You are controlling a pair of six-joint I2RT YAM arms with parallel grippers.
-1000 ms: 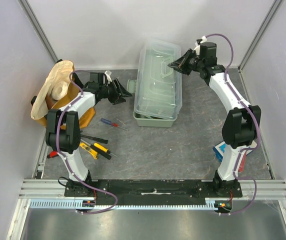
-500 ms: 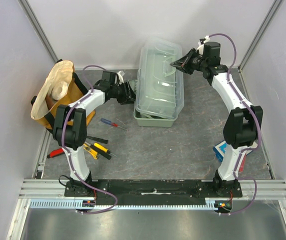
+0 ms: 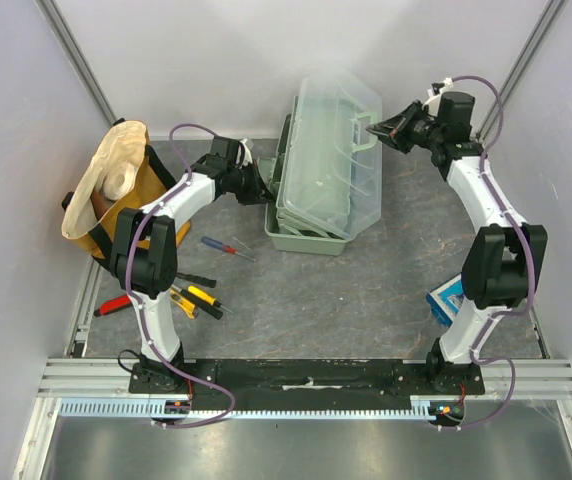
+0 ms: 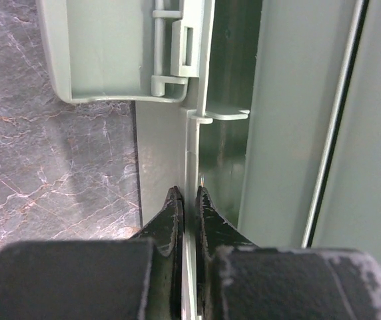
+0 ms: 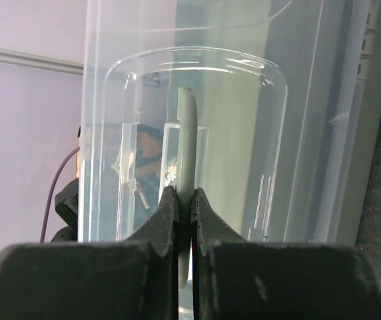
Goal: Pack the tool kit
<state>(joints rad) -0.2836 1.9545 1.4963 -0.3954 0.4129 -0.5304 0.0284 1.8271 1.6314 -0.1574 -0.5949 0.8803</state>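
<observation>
The pale-green toolbox [image 3: 306, 240] stands at the back centre with its clear lid [image 3: 336, 150] tilted up and to the right. My right gripper [image 3: 374, 127] is shut on the lid's green handle [image 5: 186, 153] and holds the lid raised. My left gripper [image 3: 264, 190] is shut on the thin left rim of the toolbox [image 4: 192, 160]. Red-, blue- and yellow-black-handled hand tools [image 3: 191, 295] lie on the table at the left, with two small screwdrivers [image 3: 224, 246] near the box.
A mustard-yellow cloth bag [image 3: 116, 190] stands at the back left. Blue-and-red packets [image 3: 448, 296] lie by the right arm's base. Walls close the back and both sides.
My right gripper has moved right and lifted the lid, which now tilts open. My left gripper has moved right from the bag side onto the toolbox rim.
</observation>
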